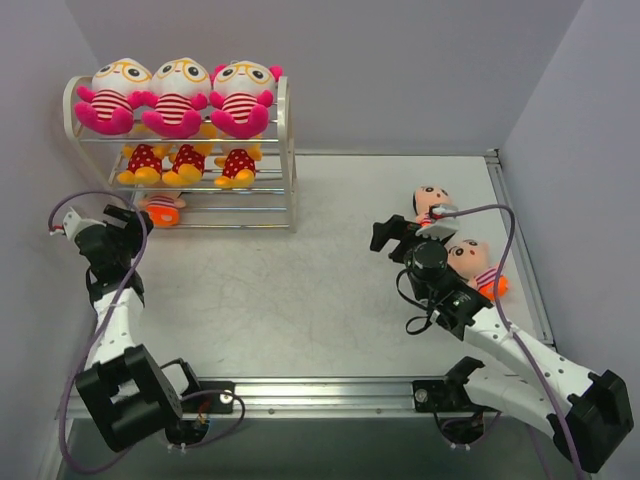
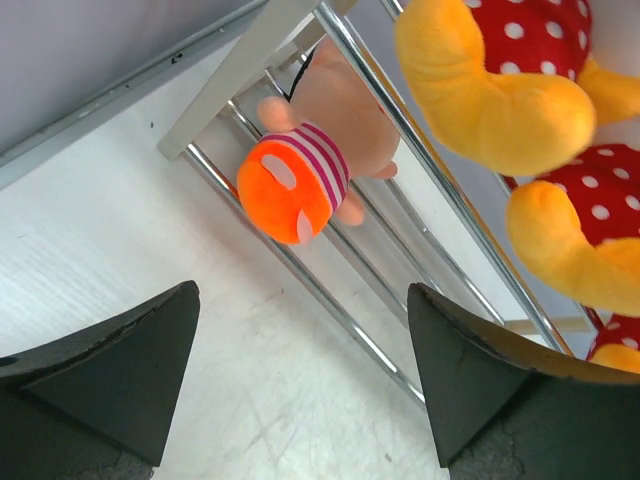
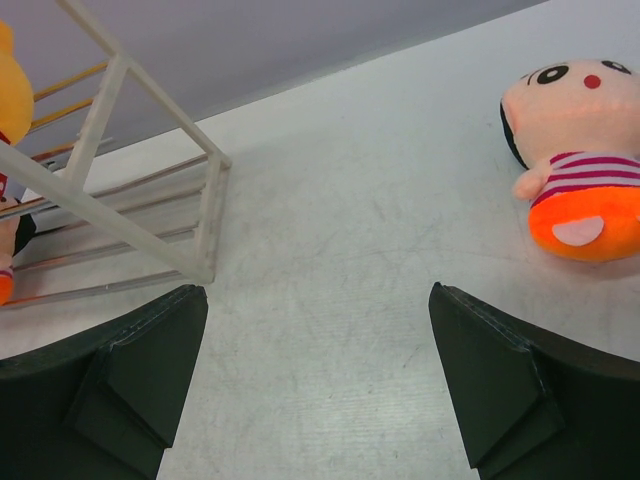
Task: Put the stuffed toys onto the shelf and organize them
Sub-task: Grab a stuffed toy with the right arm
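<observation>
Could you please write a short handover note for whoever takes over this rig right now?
Left claw: open, empty, by the shelf's bottom tier.
Right claw: open, empty, above the table.
Done: three pink dolls on the top tier, three yellow dolls in red dotted dresses on the middle tier, and one orange-pants doll lying at the bottom tier's left end.
Left: the far doll and the near doll, both orange-pants, lie on the table by the right arm. They probably belong on the bottom tier.
</observation>
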Motion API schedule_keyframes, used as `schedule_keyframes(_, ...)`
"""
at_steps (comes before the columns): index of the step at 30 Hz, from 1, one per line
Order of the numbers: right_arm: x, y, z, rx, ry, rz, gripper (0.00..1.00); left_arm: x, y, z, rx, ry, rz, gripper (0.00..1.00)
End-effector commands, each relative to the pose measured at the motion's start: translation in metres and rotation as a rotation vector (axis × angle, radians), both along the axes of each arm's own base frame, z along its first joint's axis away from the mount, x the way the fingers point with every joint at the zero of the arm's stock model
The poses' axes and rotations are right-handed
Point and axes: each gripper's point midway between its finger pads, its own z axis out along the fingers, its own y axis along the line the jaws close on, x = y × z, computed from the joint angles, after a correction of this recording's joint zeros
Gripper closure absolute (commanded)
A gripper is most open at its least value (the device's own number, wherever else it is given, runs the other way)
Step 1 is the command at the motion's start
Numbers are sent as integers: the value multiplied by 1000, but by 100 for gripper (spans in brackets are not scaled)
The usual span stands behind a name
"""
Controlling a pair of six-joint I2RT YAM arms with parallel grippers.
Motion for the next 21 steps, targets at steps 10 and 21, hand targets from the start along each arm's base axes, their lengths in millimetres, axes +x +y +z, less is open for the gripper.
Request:
schedule_keyframes(10, 53, -44, 21, -91, 185, -187, 0, -51, -55, 28, 350, 329, -202, 3)
schedule_keyframes(21, 117, -140, -25, -31, 408, -285, 5, -80, -141, 50, 632, 287, -491, 3)
